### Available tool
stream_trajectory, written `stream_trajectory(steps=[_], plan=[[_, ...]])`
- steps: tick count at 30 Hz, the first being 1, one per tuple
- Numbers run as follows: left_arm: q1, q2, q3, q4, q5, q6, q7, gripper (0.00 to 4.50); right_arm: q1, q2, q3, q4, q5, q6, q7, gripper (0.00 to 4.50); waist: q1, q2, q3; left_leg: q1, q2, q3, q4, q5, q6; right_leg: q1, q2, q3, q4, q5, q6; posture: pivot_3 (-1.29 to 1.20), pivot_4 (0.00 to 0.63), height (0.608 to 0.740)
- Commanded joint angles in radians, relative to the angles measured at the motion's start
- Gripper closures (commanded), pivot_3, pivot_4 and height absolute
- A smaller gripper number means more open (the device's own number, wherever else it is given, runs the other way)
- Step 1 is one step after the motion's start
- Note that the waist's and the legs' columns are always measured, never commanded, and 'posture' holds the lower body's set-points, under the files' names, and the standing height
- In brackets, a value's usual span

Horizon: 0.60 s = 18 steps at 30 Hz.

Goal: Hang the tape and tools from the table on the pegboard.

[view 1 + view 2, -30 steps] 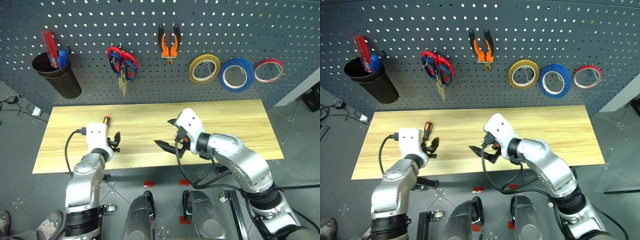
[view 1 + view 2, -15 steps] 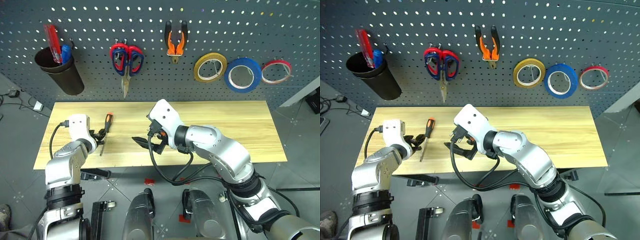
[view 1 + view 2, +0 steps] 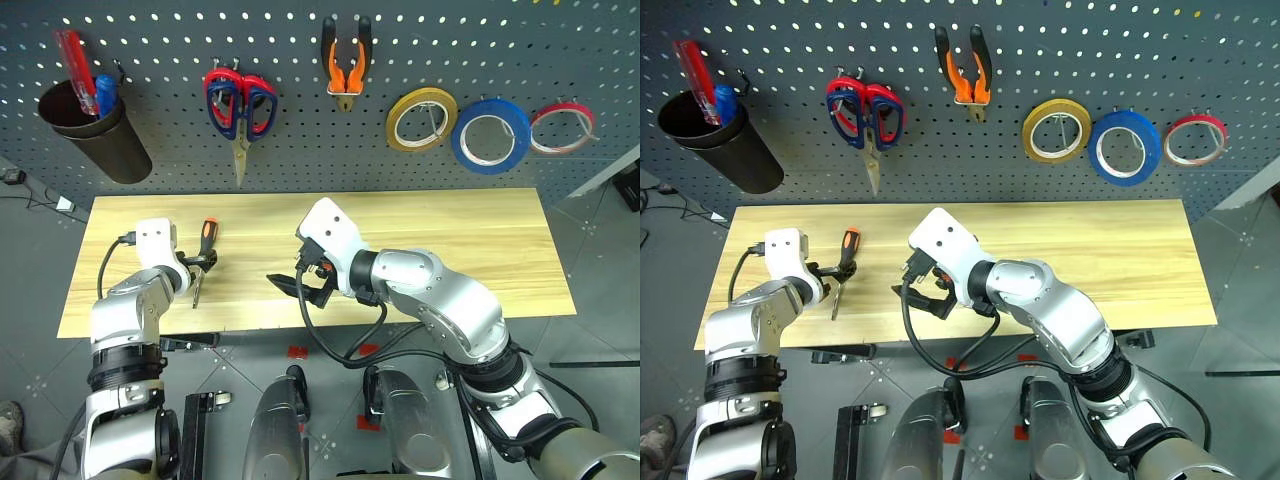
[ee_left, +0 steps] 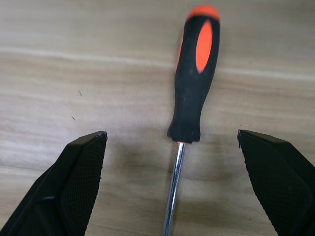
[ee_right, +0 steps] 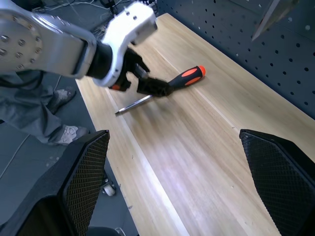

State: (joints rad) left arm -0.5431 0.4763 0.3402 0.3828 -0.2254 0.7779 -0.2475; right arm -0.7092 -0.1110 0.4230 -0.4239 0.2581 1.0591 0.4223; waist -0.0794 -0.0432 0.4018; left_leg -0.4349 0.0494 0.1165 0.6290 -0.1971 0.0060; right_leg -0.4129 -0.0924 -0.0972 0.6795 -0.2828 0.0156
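Where red scissors [image 3: 238, 105] hang, pliers [image 3: 347, 72] alongside

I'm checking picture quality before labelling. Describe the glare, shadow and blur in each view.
Left wrist view: sharp, with a soft shadow beside the screwdriver. Right wrist view: the wooden table has a pale sheen and the left gripper is slightly blurred. Eye views: even light; the pegboard bows at the edges.

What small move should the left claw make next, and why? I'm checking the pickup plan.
Probably close the left claw on the screwdriver: the fingers stand open on either side of it where handle meets shaft, and it lies flat on the table.
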Motion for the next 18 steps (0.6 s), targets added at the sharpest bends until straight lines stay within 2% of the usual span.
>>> stream_trajectory(steps=[1, 8, 11, 14, 16, 18], plan=[[-0.036, 0.019, -0.024, 0.080, 0.008, -0.023, -0.023, 0.04, -0.025, 0.024, -0.018, -0.020, 0.017, 0.013, -0.009, 0.00, 0.000, -0.002, 0.007, 0.000, 0.000, 0.001, 0.000, 0.000, 0.000, -0.001, 0.000, 0.001, 0.000, 0.000, 0.000, -0.18, 0.476, 0.740], [-0.114, 0.041, -0.088, 0.252, 0.054, -0.107, -0.051, 0.04, -0.017, 0.034, -0.009, -0.035, 0.020, 0.031, -0.017, 0.00, -0.002, 0.000, 0.011, 0.000, 0.000, 0.004, -0.001, 0.000, 0.000, -0.003, -0.001, 0.003, 0.000, 0.000, 0.001, -0.19, 0.479, 0.740], [-0.124, 0.055, -0.119, 0.283, 0.076, -0.143, -0.073, 0.62, -0.015, 0.028, -0.008, -0.032, 0.019, 0.027, -0.015, 0.00, -0.002, 0.001, 0.011, 0.000, 0.000, 0.004, -0.001, 0.000, 0.000, -0.003, -0.001, 0.003, 0.000, -0.001, 0.001, -0.19, 0.472, 0.740], [-0.127, 0.056, -0.124, 0.302, 0.079, -0.171, -0.085, 1.58, -0.014, 0.025, -0.010, -0.022, 0.014, 0.019, -0.016, 0.00, -0.002, 0.001, 0.011, 0.000, 0.000, 0.004, -0.001, 0.000, 0.000, -0.003, -0.001, 0.003, 0.001, -0.001, 0.001, -0.20, 0.454, 0.740], [-0.125, 0.059, -0.126, 0.305, 0.083, -0.196, -0.092, 2.02, -0.014, 0.020, -0.013, -0.017, 0.010, 0.014, -0.017, 0.00, -0.002, 0.001, 0.011, 0.000, 0.000, 0.004, -0.001, 0.000, 0.000, -0.003, -0.001, 0.003, 0.000, -0.001, 0.001, -0.20, 0.450, 0.740], [-0.123, 0.061, -0.121, 0.302, 0.082, -0.220, -0.095, 2.65, -0.010, 0.010, -0.013, -0.013, 0.004, 0.005, -0.017, 0.00, -0.003, 0.000, 0.011, 0.000, 0.000, 0.004, -0.001, 0.000, 0.000, -0.003, -0.001, 0.003, 0.000, -0.001, 0.001, -0.21, 0.433, 0.740]])
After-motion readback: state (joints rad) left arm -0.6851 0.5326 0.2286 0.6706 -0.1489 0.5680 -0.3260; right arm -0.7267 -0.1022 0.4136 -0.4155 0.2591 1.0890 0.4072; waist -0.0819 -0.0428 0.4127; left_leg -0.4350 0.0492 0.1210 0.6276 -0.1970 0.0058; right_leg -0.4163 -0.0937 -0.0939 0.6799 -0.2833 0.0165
